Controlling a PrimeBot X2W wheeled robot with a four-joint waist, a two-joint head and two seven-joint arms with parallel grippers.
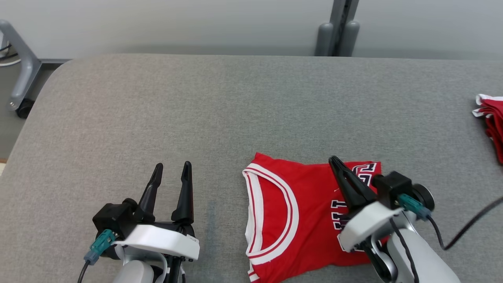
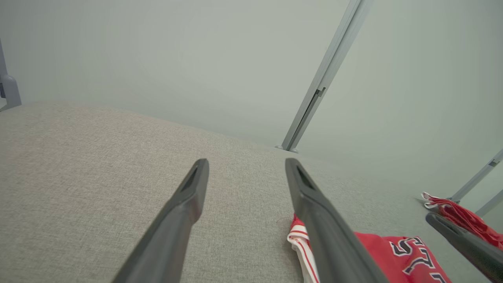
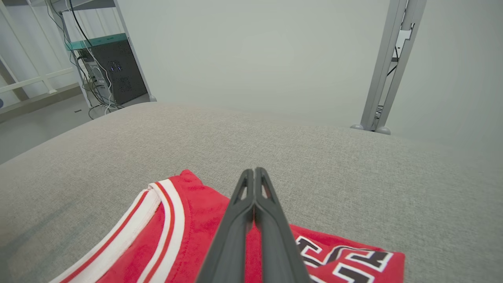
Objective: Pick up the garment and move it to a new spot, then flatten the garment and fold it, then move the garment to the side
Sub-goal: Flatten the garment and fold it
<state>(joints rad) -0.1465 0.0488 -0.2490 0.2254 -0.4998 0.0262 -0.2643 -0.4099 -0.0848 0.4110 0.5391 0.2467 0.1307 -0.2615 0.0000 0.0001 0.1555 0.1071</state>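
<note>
Fingers on the right gripper [image 1: 334,161] are clenched, seemingly empty, over the folded red-and-white basketball jersey [image 1: 310,212], near right on the grey fabric tabletop [image 1: 235,118]. The left gripper [image 1: 173,167] gapes wide beside it. I'd pinch all layers so shifting it sideways keeps the fold.

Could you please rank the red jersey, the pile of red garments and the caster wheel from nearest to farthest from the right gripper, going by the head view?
1. The red jersey, directly beneath the shut right gripper.
2. The pile of red garments, at the right edge of the table.
3. The caster wheel, on the floor beyond the table's far left corner.
</note>
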